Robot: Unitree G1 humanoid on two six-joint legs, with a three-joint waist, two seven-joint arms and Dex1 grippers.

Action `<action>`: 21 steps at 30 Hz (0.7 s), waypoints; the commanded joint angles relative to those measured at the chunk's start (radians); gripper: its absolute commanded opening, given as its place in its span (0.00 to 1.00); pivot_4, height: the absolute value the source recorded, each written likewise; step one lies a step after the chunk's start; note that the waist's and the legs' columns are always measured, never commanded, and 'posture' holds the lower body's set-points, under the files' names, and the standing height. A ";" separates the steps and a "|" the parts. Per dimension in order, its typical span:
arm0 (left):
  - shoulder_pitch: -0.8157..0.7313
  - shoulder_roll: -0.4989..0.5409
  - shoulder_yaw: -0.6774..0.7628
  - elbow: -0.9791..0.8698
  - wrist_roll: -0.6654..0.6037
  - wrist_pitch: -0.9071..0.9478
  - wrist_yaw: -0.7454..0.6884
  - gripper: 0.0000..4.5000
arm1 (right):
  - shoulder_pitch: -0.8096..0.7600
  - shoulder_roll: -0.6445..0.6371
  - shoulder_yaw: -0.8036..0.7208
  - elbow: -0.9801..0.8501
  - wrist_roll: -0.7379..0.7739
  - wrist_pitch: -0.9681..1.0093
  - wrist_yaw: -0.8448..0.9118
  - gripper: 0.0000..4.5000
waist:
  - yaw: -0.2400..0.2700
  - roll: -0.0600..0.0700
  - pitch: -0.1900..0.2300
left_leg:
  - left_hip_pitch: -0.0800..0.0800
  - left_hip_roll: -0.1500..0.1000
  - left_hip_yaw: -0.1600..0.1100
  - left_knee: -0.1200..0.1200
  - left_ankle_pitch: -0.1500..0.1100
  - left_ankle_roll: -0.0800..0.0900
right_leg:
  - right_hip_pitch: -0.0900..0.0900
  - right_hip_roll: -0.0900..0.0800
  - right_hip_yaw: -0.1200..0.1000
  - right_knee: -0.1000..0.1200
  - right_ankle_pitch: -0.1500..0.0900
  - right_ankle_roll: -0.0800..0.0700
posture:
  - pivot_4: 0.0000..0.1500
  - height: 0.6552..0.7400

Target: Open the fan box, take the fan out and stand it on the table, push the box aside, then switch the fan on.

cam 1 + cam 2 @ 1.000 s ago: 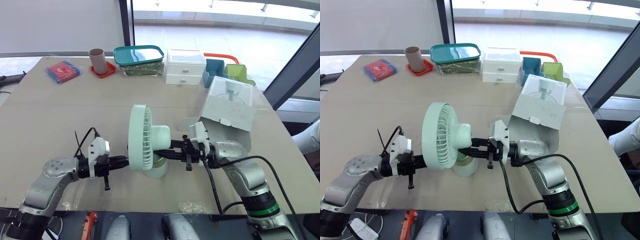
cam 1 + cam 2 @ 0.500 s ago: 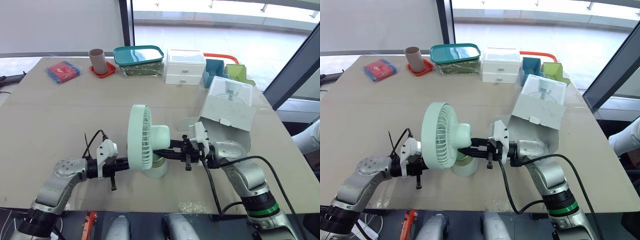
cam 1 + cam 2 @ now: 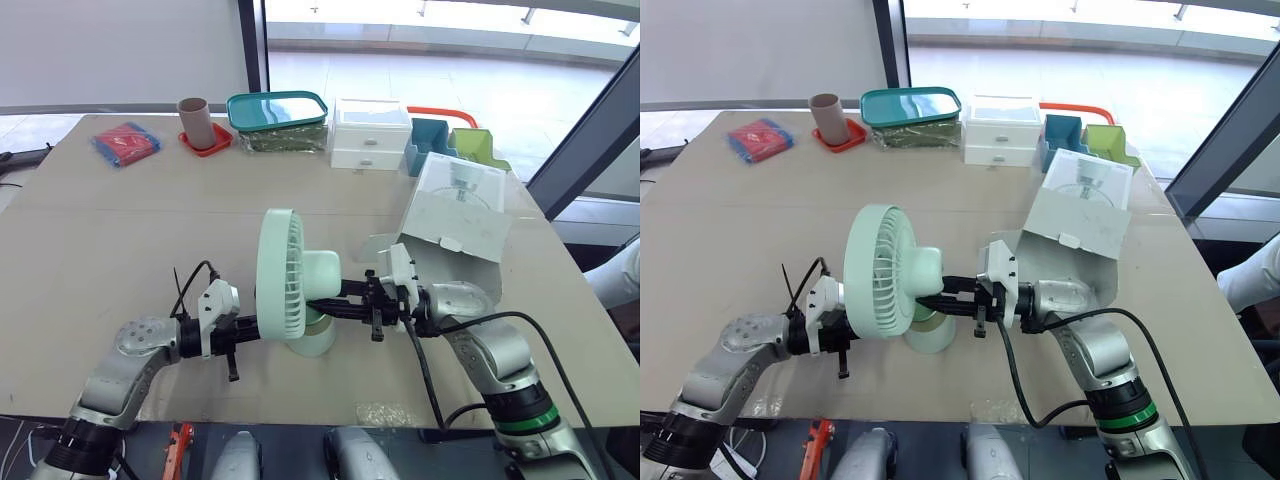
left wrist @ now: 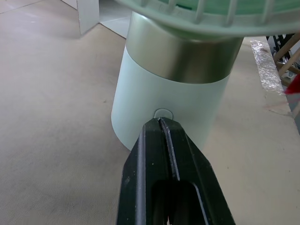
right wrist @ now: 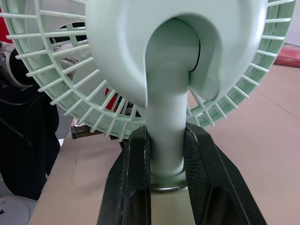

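A pale green fan stands upright on the table, its round head facing left over a green and silver base. My right gripper is shut on the fan's neck from the right, one finger on each side. My left gripper is shut, with its joined tips right at the small oval button on the front of the base. The open white fan box lies just behind and to the right of the fan, flaps spread.
Along the far edge stand a red packet, a cup on a red coaster, a teal tray, a small white drawer unit and blue and green bins. The table's front edge runs close under both arms.
My left gripper has moved right across the table up to the fan's base. The right gripper and the fan have stayed put.
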 commanded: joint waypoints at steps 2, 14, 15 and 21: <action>-0.016 -0.010 -0.006 -0.025 -0.009 -0.009 0.002 0.01 | 0.009 -0.011 0.010 -0.021 -0.008 0.008 -0.003 0.09 | 0.000 0.000 0.000 | 0.000 0.000 0.000 0.000 0.000 0.000 | 0.000 0.000 0.000 0.000 0.000 0.000 | 1.00 1.00; -0.012 -0.027 -0.028 -0.016 0.010 -0.018 0.001 0.01 | 0.015 -0.014 0.009 -0.027 -0.006 0.011 -0.005 0.09 | 0.004 0.000 0.000 | 0.000 0.000 0.000 0.001 0.000 0.000 | 0.001 0.000 0.000 0.000 0.000 0.000 | 1.00 1.00; -0.012 -0.028 -0.030 -0.015 0.011 -0.018 -0.001 0.01 | 0.015 -0.014 0.010 -0.028 -0.006 0.012 -0.005 0.09 | 0.005 0.000 0.000 | 0.000 -0.001 0.000 0.001 0.000 0.000 | 0.001 0.000 0.000 0.000 0.000 0.000 | 1.00 1.00; -0.014 -0.031 -0.033 -0.013 0.012 -0.017 -0.005 0.01 | 0.021 -0.015 0.009 -0.035 -0.004 0.016 -0.008 0.09 | 0.008 0.000 0.000 | 0.000 -0.001 0.000 0.001 0.000 0.000 | 0.001 -0.001 0.000 0.000 0.000 0.000 | 1.00 1.00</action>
